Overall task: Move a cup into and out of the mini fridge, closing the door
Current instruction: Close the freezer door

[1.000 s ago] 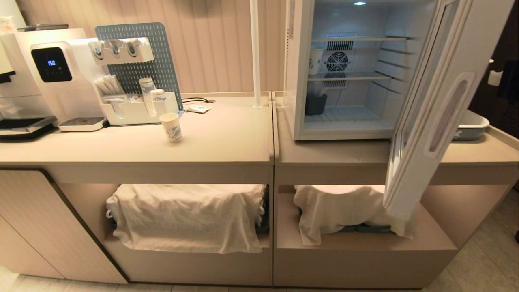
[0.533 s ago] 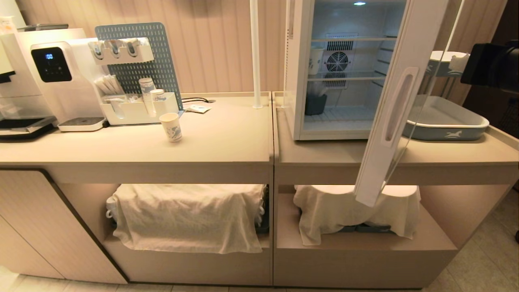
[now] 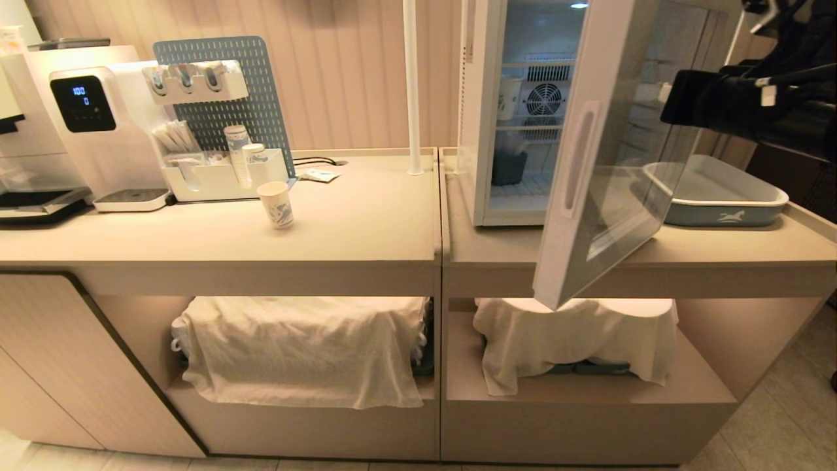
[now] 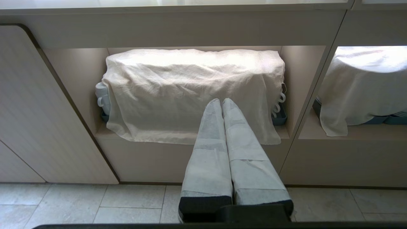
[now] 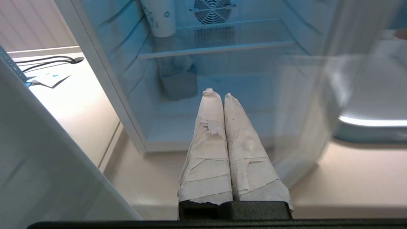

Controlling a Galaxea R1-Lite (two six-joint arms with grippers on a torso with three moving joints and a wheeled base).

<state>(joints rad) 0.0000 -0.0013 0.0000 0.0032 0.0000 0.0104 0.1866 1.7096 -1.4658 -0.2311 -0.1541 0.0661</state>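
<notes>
- Right pincer [image 5: 220, 94]: fingers pressed together, holding nothing, pointing through the glass of the door [image 3: 614, 163] at the inside of the mini fridge [image 3: 484, 111].
- In the head view the right arm [image 3: 732, 98] is a dark shape at upper right, just behind the outer side of the half-shut door; contact cannot be told.
- Door stands at an angle across the fridge front, hinge side on the right, free edge with the long handle slot [image 3: 575, 160] swung toward the left, hanging out past the table [image 3: 366, 222] edge.
- Ahead of the right pincer, through the glass: fan grille [image 5: 213, 8] at the back, a shelf [image 5: 219, 47], a paper cup [image 5: 159, 17] on that shelf at the left wall, a dark box [image 5: 178, 84] on the floor below it.
- The cup [image 3: 276, 205] stands upright on the table, well away to the left of the right pincer, near a white organizer [image 3: 222, 176] with stacked cups [image 3: 237, 154].
- Grey tray [image 3: 719, 196] on the table below the right arm.
- Left pincer [image 4: 221, 101]: fingers together, empty, low down, facing a white cloth [image 4: 190, 92] over things in the shelf under the table.
</notes>
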